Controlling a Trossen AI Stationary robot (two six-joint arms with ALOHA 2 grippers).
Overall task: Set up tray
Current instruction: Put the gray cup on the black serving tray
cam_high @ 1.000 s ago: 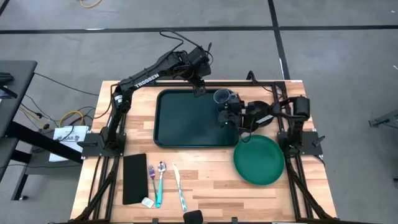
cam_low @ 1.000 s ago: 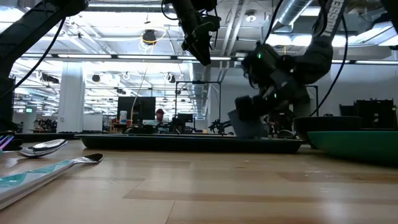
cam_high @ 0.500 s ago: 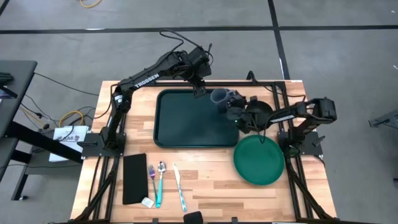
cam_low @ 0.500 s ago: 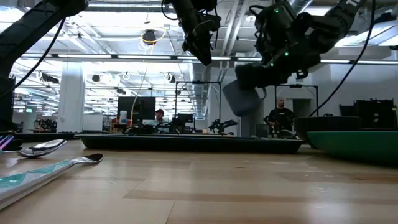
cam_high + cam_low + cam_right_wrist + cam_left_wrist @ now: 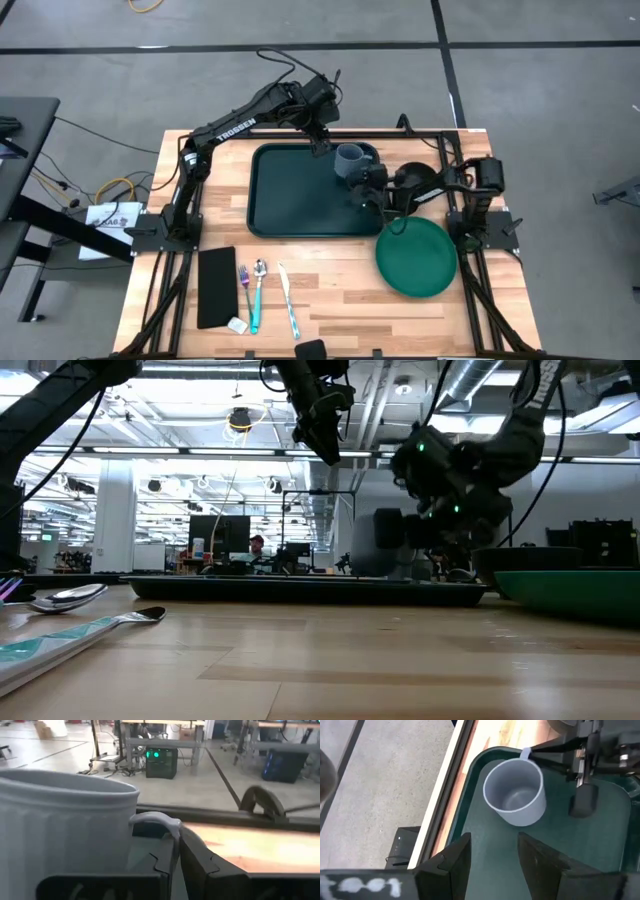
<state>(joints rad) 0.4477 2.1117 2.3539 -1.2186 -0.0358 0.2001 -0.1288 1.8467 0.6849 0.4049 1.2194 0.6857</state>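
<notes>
The dark green tray [image 5: 300, 195] lies on the table's far middle. A grey cup [image 5: 350, 160] stands upright in its far right corner, as the left wrist view [image 5: 515, 792] and the low view [image 5: 383, 543] also show. My right gripper [image 5: 368, 178] reaches in from the right and is shut on the cup's handle. My left gripper [image 5: 320, 140] hangs open above the tray's far rim, left of the cup, its fingers [image 5: 445, 865] touching nothing. My right gripper [image 5: 176, 837] pinches the cup's thin loop handle [image 5: 155, 817] between its two fingers. The fingers [image 5: 555, 757] come level from the table's right side. The cup is upright, its bottom on or just over the tray floor [image 5: 495, 835]; which, I cannot tell.
A round green plate [image 5: 417, 257] lies near the tray's right near corner. A flat black rectangle [image 5: 216, 287], a fork [image 5: 244, 280], a spoon [image 5: 258, 292] and a knife [image 5: 288, 300] lie at the near edge. The tray's left part is bare.
My right gripper, now shut on the handle, lifted the tilted cup well above the tray's right side, then lowered it into the far right corner. The cup has turned from tilted to upright. The left arm kept still.
</notes>
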